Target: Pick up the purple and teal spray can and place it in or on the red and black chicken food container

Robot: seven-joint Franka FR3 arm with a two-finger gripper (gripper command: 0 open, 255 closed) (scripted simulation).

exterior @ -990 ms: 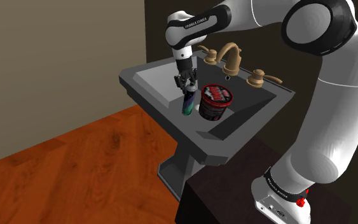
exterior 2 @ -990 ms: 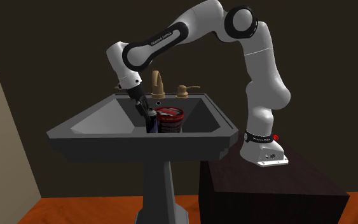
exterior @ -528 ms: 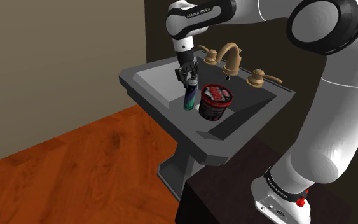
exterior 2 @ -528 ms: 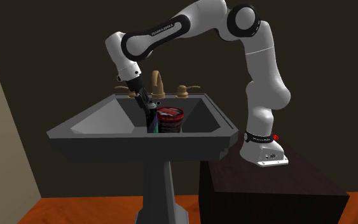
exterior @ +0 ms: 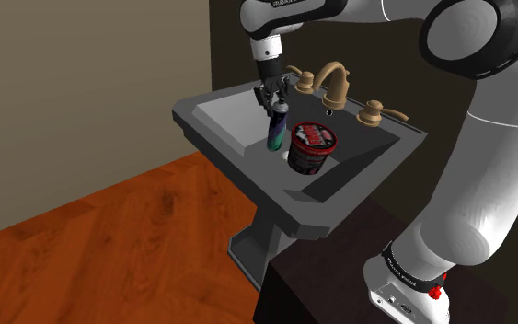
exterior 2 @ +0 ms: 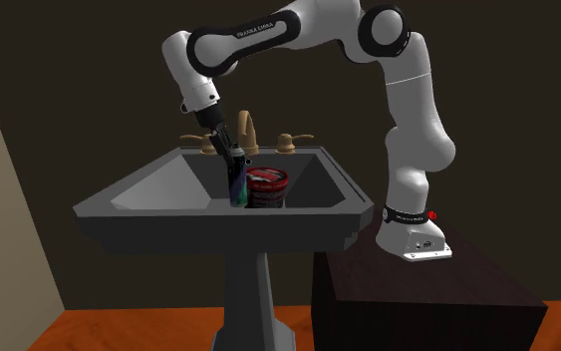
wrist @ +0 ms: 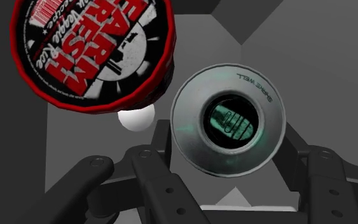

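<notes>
The purple and teal spray can [exterior: 276,130] hangs upright over the dark grey sink basin [exterior: 232,118], right beside the red and black chicken food container [exterior: 312,147], which stands in the basin. My gripper [exterior: 272,99] is shut on the can's upper part. In the second exterior view the can [exterior 2: 236,177] hangs below the gripper [exterior 2: 229,152], just left of the container [exterior 2: 267,186]. The wrist view looks down on the can's silver top [wrist: 228,119], clasped between my fingers [wrist: 155,167], with the container's printed lid [wrist: 95,51] beside it.
A bronze faucet [exterior: 332,81] with two handles [exterior: 376,113] stands on the sink's back ledge, close behind the arm. A white drain plug [wrist: 136,118] sits in the basin floor. The pedestal sink [exterior 2: 258,289] stands on a wooden floor [exterior: 109,239] next to the dark stand [exterior 2: 418,299].
The arm has risen and carried the spray can upward with it, so the can now hangs higher beside the container. The container has stayed put.
</notes>
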